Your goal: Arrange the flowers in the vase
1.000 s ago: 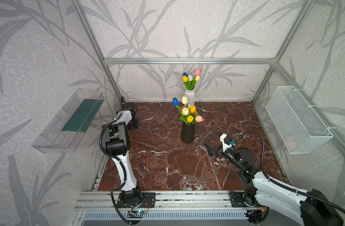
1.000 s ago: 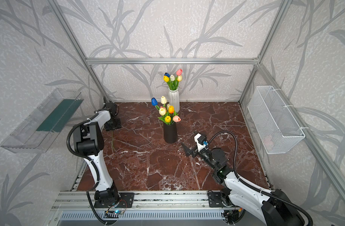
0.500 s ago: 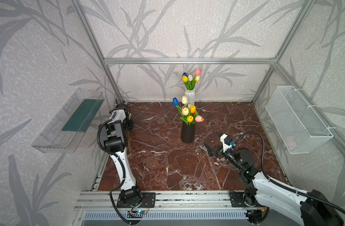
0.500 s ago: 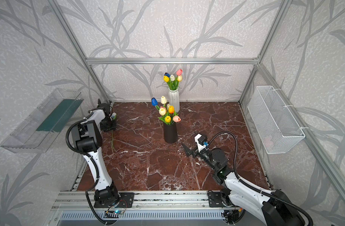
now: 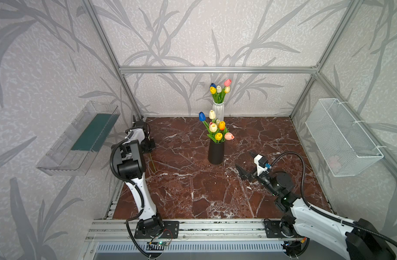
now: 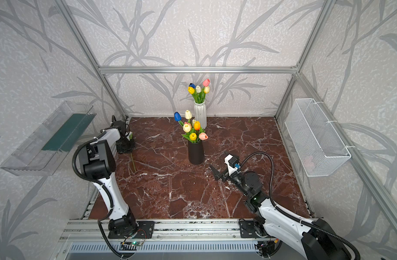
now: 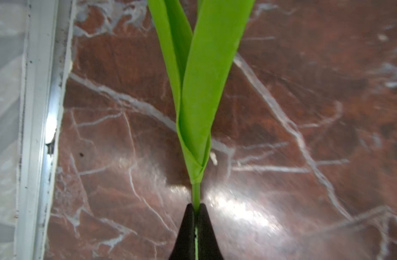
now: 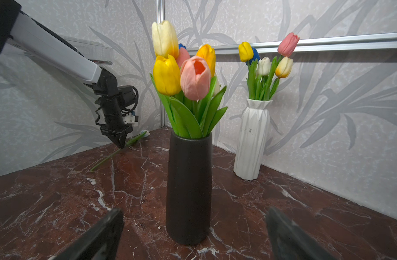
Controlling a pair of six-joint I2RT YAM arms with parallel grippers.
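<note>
A black vase (image 5: 216,153) (image 6: 196,153) (image 8: 188,186) stands mid-floor, filled with several tulips of yellow, pink, white, orange and blue. One loose flower lies on the marble at the far left; its thin stem (image 5: 153,163) (image 6: 132,161) (image 8: 107,157) trails toward the front and its pale head (image 8: 145,133) points at the corner. My left gripper (image 7: 195,206) (image 8: 121,145) (image 5: 148,146) points down, shut on that stem just below the green leaves (image 7: 199,90). My right gripper (image 5: 244,159) (image 6: 218,160) (image 8: 194,211) stands open just right of the black vase, facing it and holding nothing.
A white ribbed vase (image 5: 218,110) (image 8: 251,139) with several tulips stands by the back wall. A clear plastic bin (image 5: 80,139) hangs on the left wall, a white wire basket (image 5: 341,137) on the right wall. The wall's metal rail (image 7: 40,135) runs close beside the left gripper.
The left arm stayed over the loose flower, and its jaws closed on the stem. The right arm has not moved.
</note>
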